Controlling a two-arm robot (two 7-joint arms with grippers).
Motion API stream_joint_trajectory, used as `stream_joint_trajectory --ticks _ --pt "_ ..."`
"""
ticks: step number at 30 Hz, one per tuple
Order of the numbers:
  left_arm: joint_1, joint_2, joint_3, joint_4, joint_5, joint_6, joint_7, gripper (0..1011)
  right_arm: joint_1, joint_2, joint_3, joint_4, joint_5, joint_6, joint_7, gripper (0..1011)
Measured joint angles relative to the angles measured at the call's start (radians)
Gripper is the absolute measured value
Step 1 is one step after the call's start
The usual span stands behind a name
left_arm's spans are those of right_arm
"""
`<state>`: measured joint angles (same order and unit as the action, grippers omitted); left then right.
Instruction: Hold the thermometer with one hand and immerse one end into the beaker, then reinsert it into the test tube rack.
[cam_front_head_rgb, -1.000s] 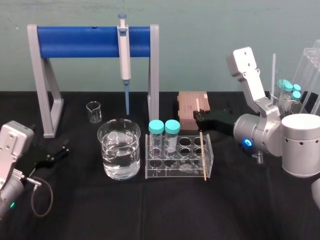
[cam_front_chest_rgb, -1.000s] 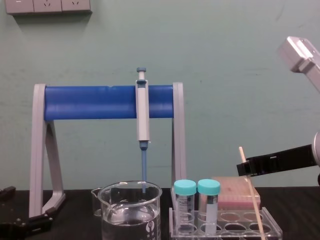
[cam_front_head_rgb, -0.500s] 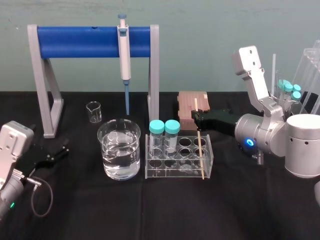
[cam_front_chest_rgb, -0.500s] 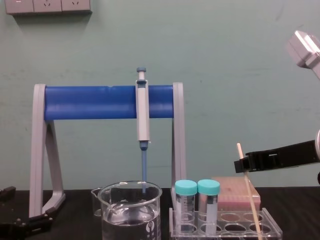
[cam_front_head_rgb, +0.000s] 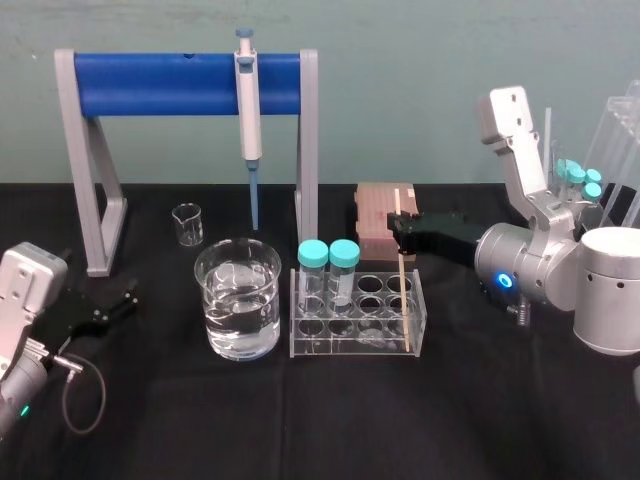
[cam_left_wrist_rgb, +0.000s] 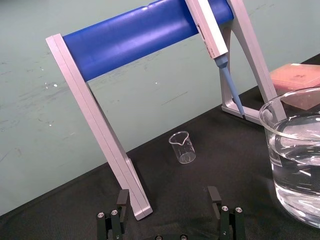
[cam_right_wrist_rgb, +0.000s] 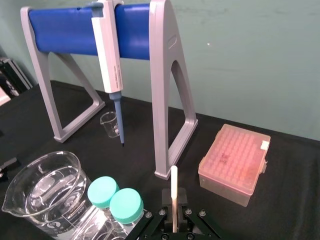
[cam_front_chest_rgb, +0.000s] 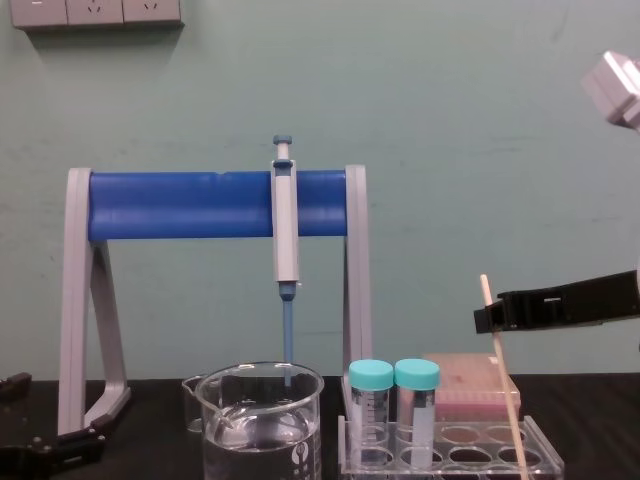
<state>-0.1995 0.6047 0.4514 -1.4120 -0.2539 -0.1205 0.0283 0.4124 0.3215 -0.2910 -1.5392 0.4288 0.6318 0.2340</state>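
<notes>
Right gripper (cam_front_head_rgb: 402, 228), clamped near the top of the thermometer (cam_front_head_rgb: 403, 290), has raised and straightened it slightly. Its foot remains in the right end of the test tube rack (cam_front_head_rgb: 360, 338), so withdrawal looks barely begun. The rack also holds two capped tubes (cam_front_head_rgb: 328, 256); the beaker (cam_front_head_rgb: 238, 290) holds water (cam_front_head_rgb: 238, 328). Left gripper (cam_front_head_rgb: 122, 300) lies parked at the left, fingers apart.

High head view, low chest view, sharing the beaker (cam_front_head_rgb: 238, 300)

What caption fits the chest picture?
Right gripper pinches thin cream-tan thermometer rod standing in clear plastic rack; left gripper parked low left.
</notes>
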Motion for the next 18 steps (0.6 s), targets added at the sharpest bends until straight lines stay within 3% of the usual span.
stream_joint_trajectory --ticks 9,18 --pt "0.0 0.0 0.0 0.0 0.0 0.0 0.0 1004 -0.02 0.008 0.018 -0.028 0.011 -0.064 -0.005 55" --pt "0.0 0.0 0.0 0.0 0.0 0.0 0.0 1004 -0.048 0.041 0.034 -0.08 0.031 -0.161 0.015 55"
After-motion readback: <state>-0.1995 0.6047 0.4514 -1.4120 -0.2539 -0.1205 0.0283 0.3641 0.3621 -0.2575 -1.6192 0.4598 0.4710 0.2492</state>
